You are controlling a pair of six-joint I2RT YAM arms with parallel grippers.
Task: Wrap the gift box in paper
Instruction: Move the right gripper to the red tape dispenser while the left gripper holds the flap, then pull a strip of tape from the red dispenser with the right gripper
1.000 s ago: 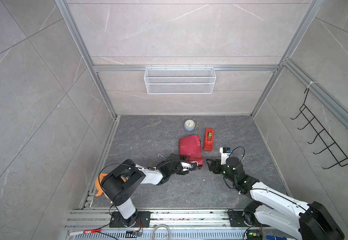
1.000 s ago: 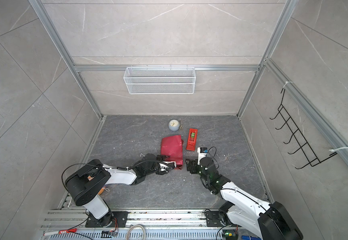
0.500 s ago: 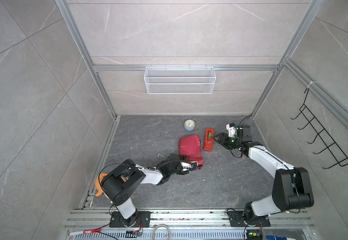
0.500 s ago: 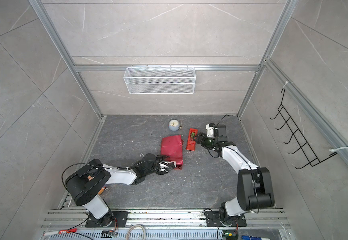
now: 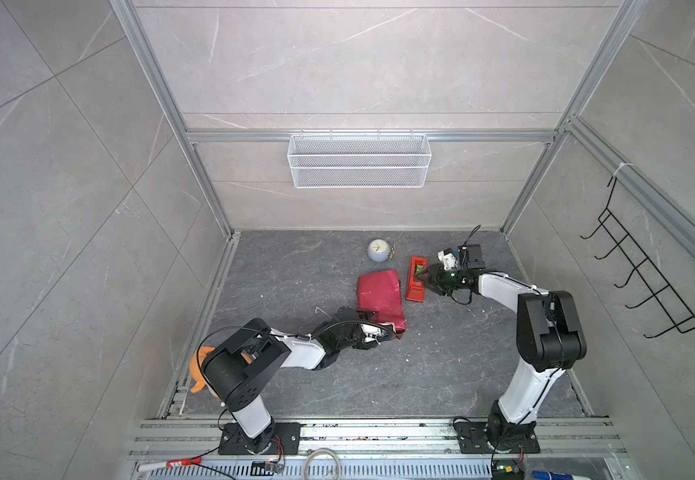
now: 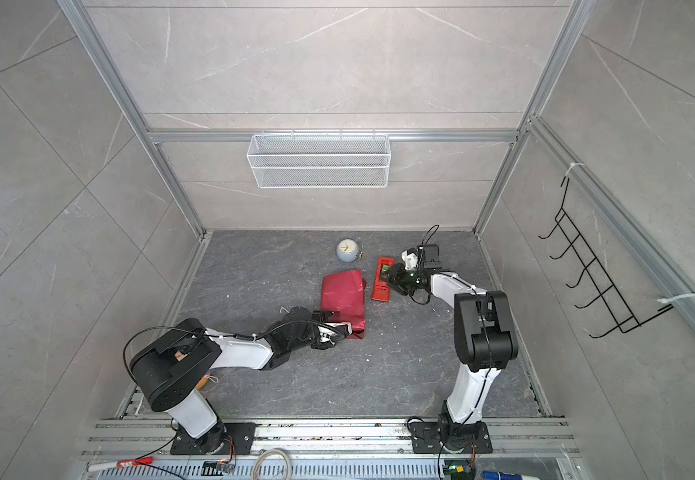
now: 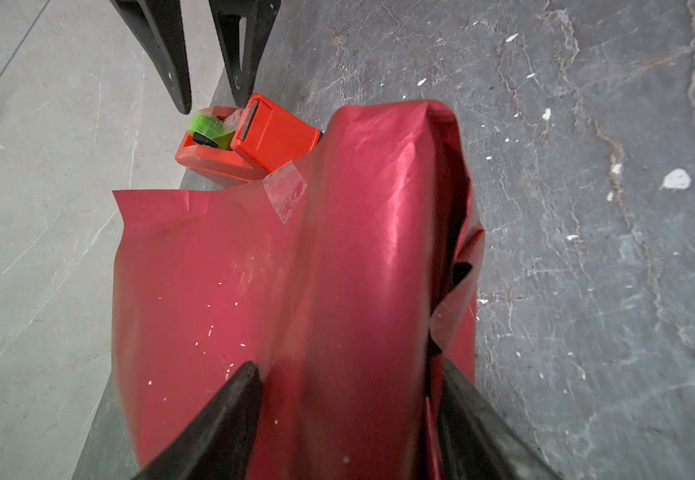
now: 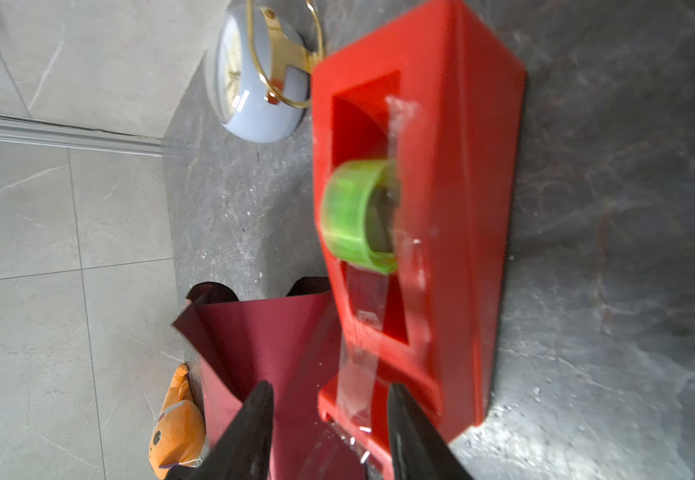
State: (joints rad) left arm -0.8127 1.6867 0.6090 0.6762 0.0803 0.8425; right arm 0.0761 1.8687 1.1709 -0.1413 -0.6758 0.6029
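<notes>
On the slate tabletop, the right gripper [image 5: 427, 277] has swung across to the tape dispenser [image 5: 416, 284], jaws apart astride its loose tape strip [image 8: 358, 374]; taping looks next. Meanwhile the left gripper [image 5: 388, 332] clamps, seemingly, the paper [image 5: 380, 297] hiding the gift box. Only the left wrist view shows a tape piece [image 7: 285, 191] already stuck on its seam.

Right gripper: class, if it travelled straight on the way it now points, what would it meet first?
Most likely the clear tape strip at the near end of the red plastic tape dispenser, just ahead of the right gripper; depth is unclear.
</notes>
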